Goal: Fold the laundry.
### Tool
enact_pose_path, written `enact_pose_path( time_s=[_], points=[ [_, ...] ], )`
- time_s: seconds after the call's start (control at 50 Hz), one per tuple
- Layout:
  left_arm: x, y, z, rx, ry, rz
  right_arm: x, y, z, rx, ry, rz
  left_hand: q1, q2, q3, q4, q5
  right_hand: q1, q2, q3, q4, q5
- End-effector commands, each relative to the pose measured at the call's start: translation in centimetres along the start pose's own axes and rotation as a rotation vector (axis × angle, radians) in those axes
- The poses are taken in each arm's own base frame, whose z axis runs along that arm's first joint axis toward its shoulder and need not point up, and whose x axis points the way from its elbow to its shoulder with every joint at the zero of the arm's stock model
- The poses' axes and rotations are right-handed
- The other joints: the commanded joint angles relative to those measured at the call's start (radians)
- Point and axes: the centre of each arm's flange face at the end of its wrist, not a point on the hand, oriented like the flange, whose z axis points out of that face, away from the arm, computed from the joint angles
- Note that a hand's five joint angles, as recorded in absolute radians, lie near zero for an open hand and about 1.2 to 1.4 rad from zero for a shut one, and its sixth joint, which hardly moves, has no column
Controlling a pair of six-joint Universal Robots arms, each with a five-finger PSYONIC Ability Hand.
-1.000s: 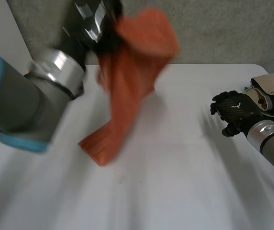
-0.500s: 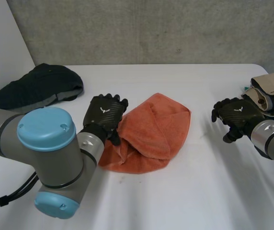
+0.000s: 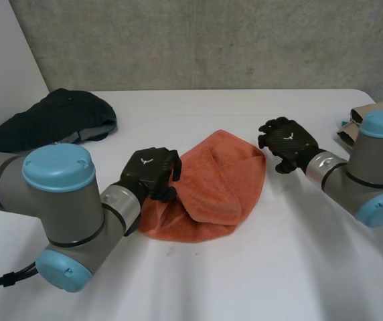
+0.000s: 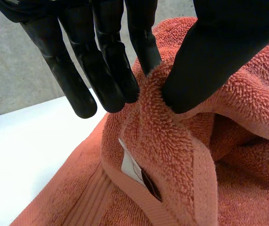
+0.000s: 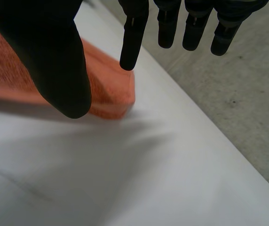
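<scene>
White table (image 3: pixel 245 267): bunched orange towel (image 3: pixel 215 184) (terry)

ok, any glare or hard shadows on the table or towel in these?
Head view: even light, no glare on the white table; the orange towel is evenly lit. Left wrist view: the towel's inner folds sit darker below the left hand pinching its edge. Right wrist view: a soft shadow on the table along the towel's edge.

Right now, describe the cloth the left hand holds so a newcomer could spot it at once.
On the white table, look at the middle. The towel lies bunched there, an edge pinched by the left hand. Only it is orange; a dark garment lies at one side, beige cloth at the other.
</scene>
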Motion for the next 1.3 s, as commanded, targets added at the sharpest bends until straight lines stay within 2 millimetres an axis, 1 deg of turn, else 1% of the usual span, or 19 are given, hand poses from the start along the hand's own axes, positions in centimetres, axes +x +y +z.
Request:
enact_pose_path(
  time_s=[0.02,0.06,0.08,0.14,0.2,0.48,0.66,0.72,0.76,0.8,0.82,0.9,0.98,1.0,1.08,1.16,1.2,1.26,1.3],
  points=[
    [-0.3,-0.6,-0.8,-0.018,-0.022,0.000,-0.4,1.6,3.1,-0.018,-0.049,-0.122,0.277,0.203,0.208,0.200,0.260,-0.358,0.014,0.017,0.019,-0.567],
    [-0.3,-0.9,-1.0,-0.013,-0.026,-0.003,-0.6,1.8,3.6,-0.009,-0.059,-0.152,0.277,0.203,0.208,0.200,0.260,0.627,0.999,1.003,1.005,0.419],
    [-0.4,-1.3,-1.2,-0.005,-0.027,-0.010,-0.5,1.9,3.8,-0.007,-0.057,-0.157,0.277,0.203,0.208,0.200,0.260,0.808,1.180,1.183,1.186,0.599],
    [-0.7,-2.1,-1.4,0.018,-0.035,-0.023,-0.7,1.6,4.0,0.010,-0.061,-0.158,0.277,0.203,0.208,0.200,0.260,0.796,1.168,1.172,1.174,0.588],
    [-0.9,-3.3,-1.7,0.051,-0.041,-0.027,-0.8,0.7,3.9,0.016,-0.052,-0.159,0.277,0.203,0.208,0.200,0.260,-0.412,-0.040,-0.036,-0.034,-0.620],
    [-0.8,-7.7,-3.4,0.179,-0.039,-0.007,0.2,-1.8,2.8,0.077,-0.080,-0.100,0.277,0.203,0.208,0.200,0.260,-0.412,-0.040,-0.036,-0.034,-0.620],
    [-0.5,-10.3,-4.9,0.249,-0.038,-0.005,-1.9,0.8,4.3,0.103,-0.197,-0.073,0.277,0.203,0.208,0.200,0.260,-0.412,-0.040,-0.036,-0.034,-0.620],
    [-0.5,-11.0,-5.4,0.271,-0.037,-0.002,-2.2,1.2,5.2,0.097,-0.182,-0.078,0.277,0.203,0.208,0.200,0.260,-0.241,0.131,0.134,0.136,-0.450],
    [-0.3,-11.7,-5.9,0.289,-0.034,0.000,-2.5,1.3,5.9,0.103,-0.166,-0.088,0.277,0.203,0.208,0.200,0.260,0.081,0.453,0.457,0.459,-0.127],
    [-0.2,-12.8,-6.8,0.322,-0.035,0.006,-2.6,1.0,6.6,0.111,-0.136,-0.095,0.277,0.203,0.208,0.200,0.260,0.691,1.063,1.066,1.069,0.482],
    [-0.2,-12.8,-6.8,0.323,-0.035,0.006,-2.4,0.8,6.9,0.111,-0.115,-0.098,0.277,0.203,0.208,0.200,0.260,0.809,1.181,1.184,1.186,0.600],
    [-0.3,-15.2,-8.3,0.400,-0.044,0.025,0.5,-1.2,7.1,0.101,0.067,-0.082,0.277,0.203,0.208,0.200,0.260,0.810,1.182,1.185,1.187,0.601],
    [-1.5,-18.1,-9.4,0.492,-0.085,0.037,4.8,-5.5,5.2,0.168,0.183,-0.036,0.277,0.203,0.208,0.200,0.260,0.810,1.182,1.185,1.187,0.601],
    [-1.9,-18.7,-9.6,0.507,-0.099,0.042,6.6,-7.7,3.7,0.204,0.209,-0.021,0.277,0.203,0.208,0.200,0.260,0.810,1.182,1.185,1.187,0.601],
    [-4.1,-21.2,-10.9,0.562,-0.176,0.069,9.9,-14.1,-1.0,0.301,0.280,-0.025,0.277,0.203,0.208,0.200,0.260,0.810,1.182,1.185,1.187,0.601],
    [-6.5,-22.9,-12.0,0.579,-0.255,0.087,12.3,-17.8,-6.0,0.312,0.348,-0.062,0.277,0.203,0.208,0.200,0.260,0.810,1.182,1.185,1.187,0.601],
    [-7.3,-22.8,-12.0,0.559,-0.285,0.094,13.4,-19.5,-9.1,0.292,0.380,-0.077,0.277,0.203,0.208,0.200,0.260,0.810,1.182,1.185,1.187,0.601],
    [-8.6,-21.8,-11.7,0.500,-0.334,0.123,13.3,-21.7,-12.9,0.259,0.383,-0.097,0.277,0.203,0.208,0.200,0.260,0.810,1.182,1.185,1.187,0.601],
    [-9.3,-20.5,-11.1,0.434,-0.362,0.160,12.8,-22.1,-13.8,0.241,0.360,-0.102,0.277,0.203,0.208,0.200,0.260,0.810,1.182,1.185,1.187,0.601]
  ],
)
